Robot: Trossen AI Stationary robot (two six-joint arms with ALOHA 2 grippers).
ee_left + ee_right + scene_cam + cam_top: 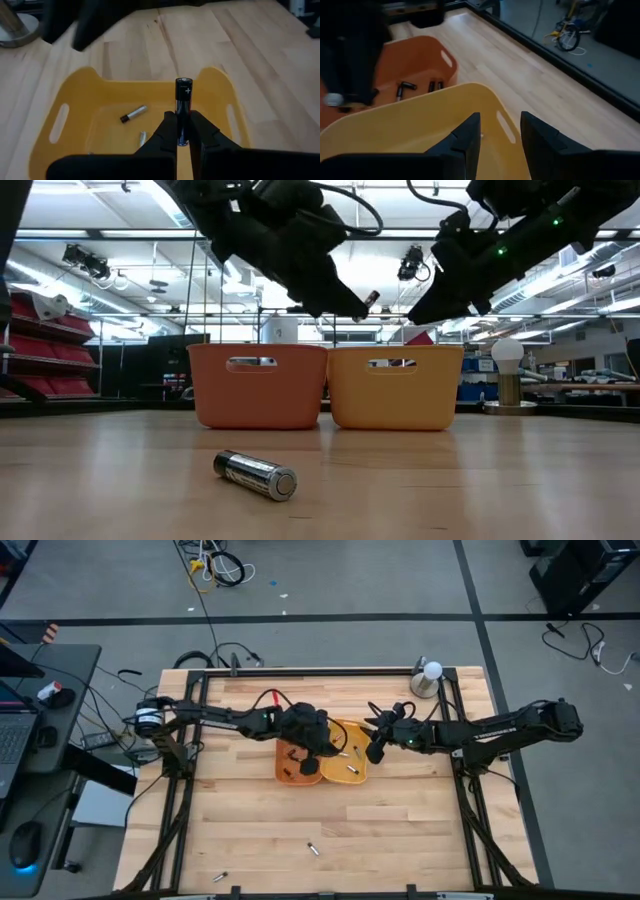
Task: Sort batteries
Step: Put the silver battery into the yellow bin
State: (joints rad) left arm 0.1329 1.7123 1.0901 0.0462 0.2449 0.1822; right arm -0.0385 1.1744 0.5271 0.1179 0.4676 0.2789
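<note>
On a wooden table (400, 830), the left gripper (182, 131) clamps a dark battery (183, 107) above the yellow tray (75, 95); at its three o'clock, the right gripper (500, 131) hovers, fingers parted, empty.

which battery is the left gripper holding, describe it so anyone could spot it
Find the yellow tray beside the orange tray. Above it, the left gripper pinches a dark battery upright, plus end up, unlike the silvery ones lying flat inside.
</note>
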